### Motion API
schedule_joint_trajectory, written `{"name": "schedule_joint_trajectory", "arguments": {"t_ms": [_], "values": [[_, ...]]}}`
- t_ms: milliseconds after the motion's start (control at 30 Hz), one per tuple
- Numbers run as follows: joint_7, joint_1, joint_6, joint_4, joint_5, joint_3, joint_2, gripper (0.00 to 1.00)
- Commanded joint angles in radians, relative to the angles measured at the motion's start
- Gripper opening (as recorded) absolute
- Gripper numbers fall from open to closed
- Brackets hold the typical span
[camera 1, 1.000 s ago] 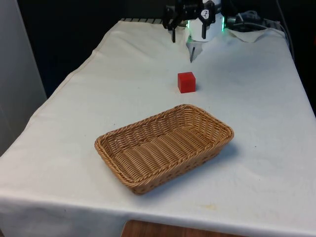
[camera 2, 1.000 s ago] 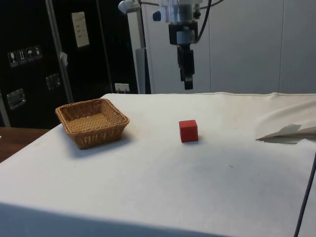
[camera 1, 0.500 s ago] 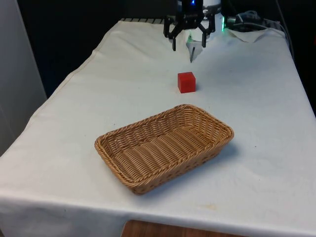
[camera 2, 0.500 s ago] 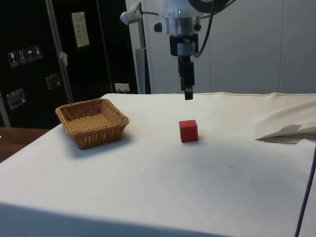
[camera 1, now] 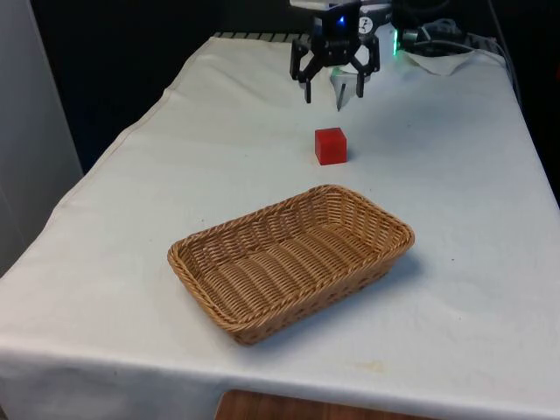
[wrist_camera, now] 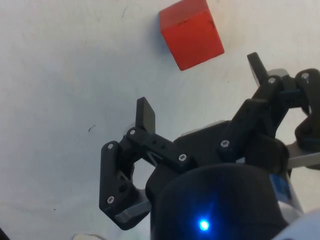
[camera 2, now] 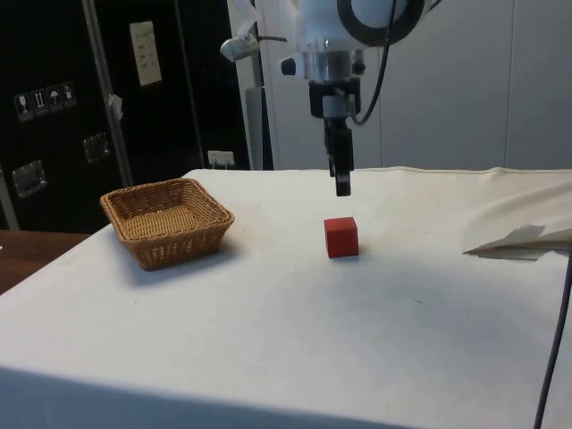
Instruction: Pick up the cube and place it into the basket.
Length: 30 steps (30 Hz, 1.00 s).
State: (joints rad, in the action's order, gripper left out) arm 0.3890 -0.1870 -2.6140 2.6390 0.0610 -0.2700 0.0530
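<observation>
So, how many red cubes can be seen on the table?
1. The red cube sits on the white cloth between the gripper and the basket, outside it. Nothing seems hidden.

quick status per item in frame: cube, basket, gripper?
red cube: resting on the white cloth, ungrasped, outside the basket.
wicker basket: upright on the cloth, nothing inside.
gripper: open, holding nothing, hovering above the cloth just short of the cube, no contact.
</observation>
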Motion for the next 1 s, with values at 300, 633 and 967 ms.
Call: {"name": "schedule_joint_trajectory", "arguments": {"t_ms": [300, 633, 967], "values": [[0.019, -0.005, -0.063, 0.016, -0.038, 0.002, -0.038, 1.0], [0.039, -0.004, -0.106, 0.018, -0.072, 0.009, -0.083, 1.0], [0.024, -0.004, -0.152, 0.016, -0.073, 0.022, -0.126, 1.0]]}}
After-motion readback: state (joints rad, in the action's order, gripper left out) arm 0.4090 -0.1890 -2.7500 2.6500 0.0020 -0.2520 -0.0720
